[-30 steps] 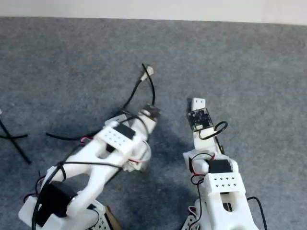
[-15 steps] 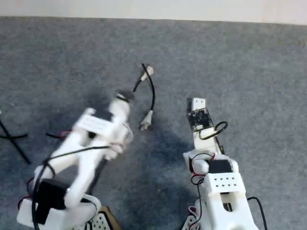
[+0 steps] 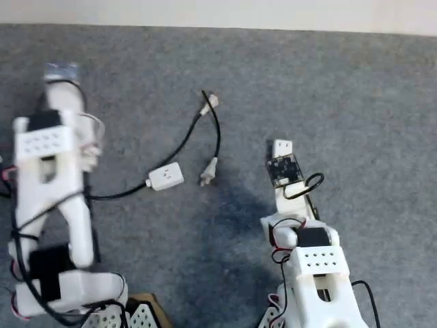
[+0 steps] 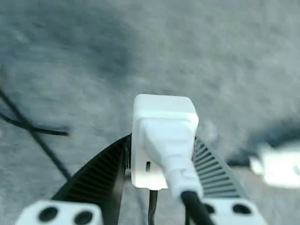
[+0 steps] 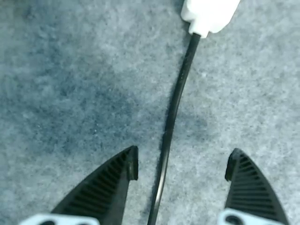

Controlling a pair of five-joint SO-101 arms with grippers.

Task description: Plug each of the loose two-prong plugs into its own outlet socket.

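Grey carpet covers the desk (image 3: 355, 82), and a pale strip (image 3: 218, 12) runs along its far edge in the high view. A broad stretch of carpet lies between that edge and the cords, and more spreads out beside the right arm.

The left arm stands at the left margin, with the left gripper (image 3: 61, 72) close to the far edge. In the left wrist view its fingers (image 4: 101, 173) sit narrow on either side of a white block (image 4: 164, 117). They touch its flanks, and a white plug with a black lead is seated in its face.

Mid-desk, an outlet socket (image 3: 166, 176) lies flat on the carpet. One loose plug (image 3: 209, 171) lies just beside it and a second plug (image 3: 210, 102) lies farther back, with a black cord (image 3: 217, 133) looping between them.

The right gripper (image 5: 183, 157) hangs over the carpet with its fingers (image 5: 112, 183) spread wide, gripping nothing. A black cable (image 5: 176, 103) runs between them, clear of both, up to a white cord end (image 5: 208, 14).
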